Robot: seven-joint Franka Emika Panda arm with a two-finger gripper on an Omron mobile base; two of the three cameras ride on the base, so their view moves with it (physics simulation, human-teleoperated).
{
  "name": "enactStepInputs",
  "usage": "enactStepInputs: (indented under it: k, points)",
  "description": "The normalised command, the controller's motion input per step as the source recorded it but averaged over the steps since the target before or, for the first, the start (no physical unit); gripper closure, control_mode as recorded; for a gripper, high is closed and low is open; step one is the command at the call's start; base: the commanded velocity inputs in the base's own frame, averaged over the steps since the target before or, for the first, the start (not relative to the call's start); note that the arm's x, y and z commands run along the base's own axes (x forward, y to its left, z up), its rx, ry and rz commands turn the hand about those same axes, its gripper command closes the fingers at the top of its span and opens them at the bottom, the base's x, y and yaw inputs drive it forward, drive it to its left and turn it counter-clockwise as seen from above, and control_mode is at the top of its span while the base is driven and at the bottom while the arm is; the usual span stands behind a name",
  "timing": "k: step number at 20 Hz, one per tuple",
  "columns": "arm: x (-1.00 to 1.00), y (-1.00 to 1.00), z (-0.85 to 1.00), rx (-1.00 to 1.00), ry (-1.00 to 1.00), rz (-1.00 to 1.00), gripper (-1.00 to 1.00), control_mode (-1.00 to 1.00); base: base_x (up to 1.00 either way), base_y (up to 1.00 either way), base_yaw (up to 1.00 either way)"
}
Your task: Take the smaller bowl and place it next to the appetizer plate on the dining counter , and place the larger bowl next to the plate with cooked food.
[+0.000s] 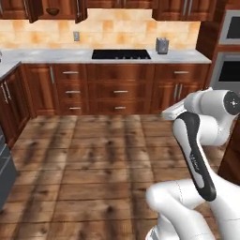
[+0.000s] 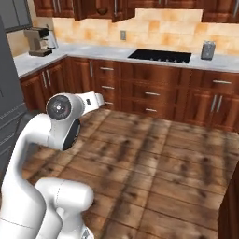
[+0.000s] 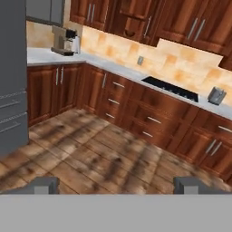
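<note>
Gripper (image 3: 117,186) nearest, in the hand view: two dark fingertips (image 3: 45,185) set far apart, jaws spread wide, nothing between them. White arm (image 1: 197,154) folded above the base, with the hand out over bare floor. To the hand view's left, tall grey fridge (image 3: 11,77) at the end of the cabinet run.

Beyond the arm, brown wooden plank floor (image 1: 93,159), streaked with dark patches. Past the floor, reddish wood base cabinets (image 1: 119,89) with steel bar handles, carrying the white-grey marble wall counter (image 1: 51,56).

Set flush into that counter near its middle, flat black cooktop (image 1: 121,54). Toward the counter's right end, small boxy steel toaster (image 1: 162,45), upright near the back edge. On the counter's left wing, beside its corner, beige and steel coffee machine (image 2: 39,41) against the wall. Behind, tan tiled backsplash (image 1: 117,30) with grey wall outlet (image 1: 76,36).

Farthest and highest, small round dark brown bowl (image 1: 52,11), upright on an open shelf among the upper wooden cabinets (image 1: 183,7), above the counter's left part, well apart from the gripper.
</note>
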Motion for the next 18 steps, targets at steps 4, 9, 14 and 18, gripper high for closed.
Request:
enactStepInputs:
  k: [4,9,14,18]
  points:
    - [0.00,0.00,0.00,0.00,0.00,0.00,-1.00,1.00,1.00,0.73,-0.13]
    - [0.00,0.00,0.00,0.00,0.00,0.00,-1.00,1.00,1.00,0.92,-0.06]
    - [0.00,0.00,0.00,0.00,0.00,0.00,-1.00,1.00,1.00,0.70,-0.09]
    - [0.00,0.00,0.00,0.00,0.00,0.00,-1.00,1.00,1.00,0.56,-0.16]
